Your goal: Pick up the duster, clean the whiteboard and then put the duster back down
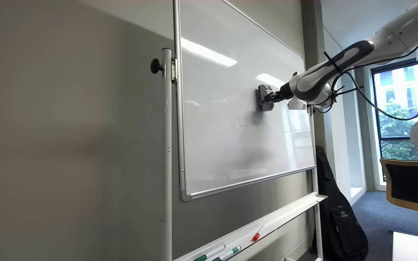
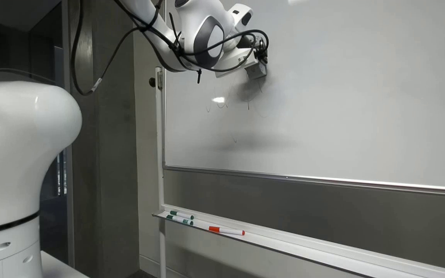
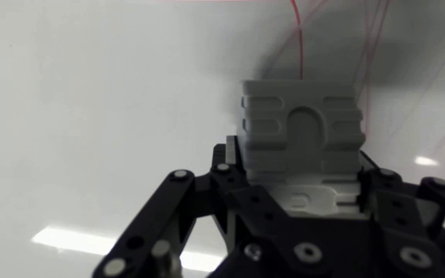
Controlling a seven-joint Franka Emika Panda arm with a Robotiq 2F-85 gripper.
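Wrist view: closed to its width, my fingers (image 3: 231, 150) hold the duster (image 3: 303, 148); I should press flat across red lines (image 3: 301, 50).

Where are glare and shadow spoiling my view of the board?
In an exterior view, a bright streak crosses the upper whiteboard; in an exterior view, a small glare spot sits among faint marker lines; in the wrist view, a dark shadow above the duster dims some lines, and a glare band shows at lower left.
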